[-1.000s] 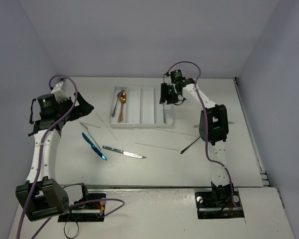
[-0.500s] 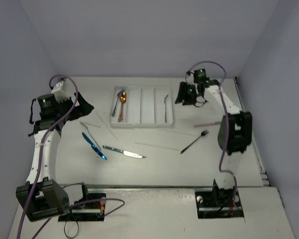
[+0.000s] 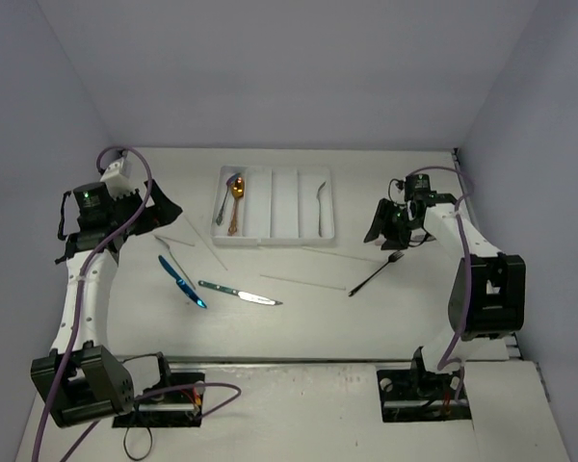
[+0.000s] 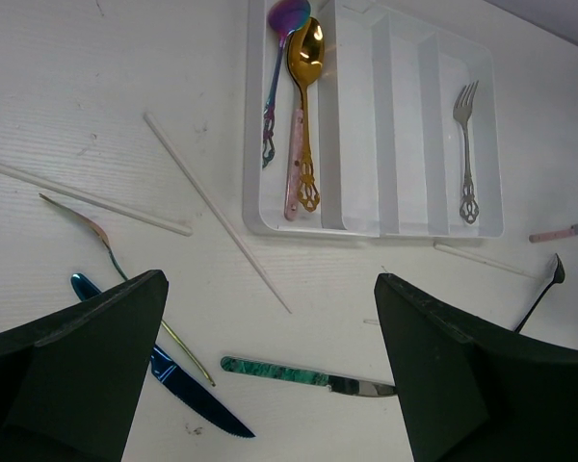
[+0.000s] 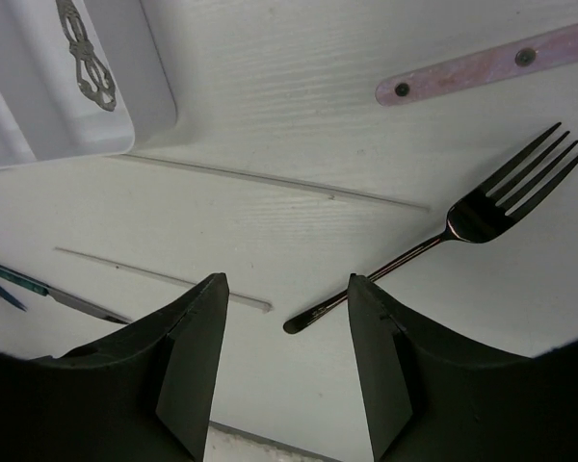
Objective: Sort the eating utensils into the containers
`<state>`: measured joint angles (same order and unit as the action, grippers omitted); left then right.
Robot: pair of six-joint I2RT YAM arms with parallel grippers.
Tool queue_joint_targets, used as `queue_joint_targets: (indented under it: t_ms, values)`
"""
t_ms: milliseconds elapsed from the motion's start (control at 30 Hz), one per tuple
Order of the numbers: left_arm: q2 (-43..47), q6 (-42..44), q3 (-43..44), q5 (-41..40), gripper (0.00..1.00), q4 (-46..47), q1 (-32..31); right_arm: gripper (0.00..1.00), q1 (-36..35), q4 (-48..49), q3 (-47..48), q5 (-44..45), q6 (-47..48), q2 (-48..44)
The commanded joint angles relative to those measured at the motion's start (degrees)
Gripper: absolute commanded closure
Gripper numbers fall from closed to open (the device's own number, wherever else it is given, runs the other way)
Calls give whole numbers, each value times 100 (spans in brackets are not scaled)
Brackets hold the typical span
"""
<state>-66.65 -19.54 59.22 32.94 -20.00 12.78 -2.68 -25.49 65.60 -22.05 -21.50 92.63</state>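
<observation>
The right tool (image 5: 286, 284) is hovering, jaws apart and empty, over the black fork (image 5: 443, 236) lying on the bench (image 4: 96, 115) right of the tray (image 4: 366, 231), probably lining up a pick toward the silver fork's (image 4: 467, 144) slot. The left tool (image 4: 270, 281) is gaping wide, empty, near the blue knife (image 4: 188, 390).

2 spoons (image 4: 306, 58), 3 forks (image 4: 465, 144), 2 knives (image 4: 299, 372), 4 sticks (image 4: 217, 214), 1 tray (image 4: 352, 144).
</observation>
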Motion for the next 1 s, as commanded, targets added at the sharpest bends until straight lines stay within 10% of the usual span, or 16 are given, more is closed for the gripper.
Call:
queue_joint_targets:
  t_ms: [0, 967]
  values:
    - [129, 152, 227, -24, 11, 110, 41, 51, -63, 96, -135, 225, -229, -46]
    - [-14, 236, 177, -92, 11, 119, 50, 54, -31, 153, -986, 825, -322, -474]
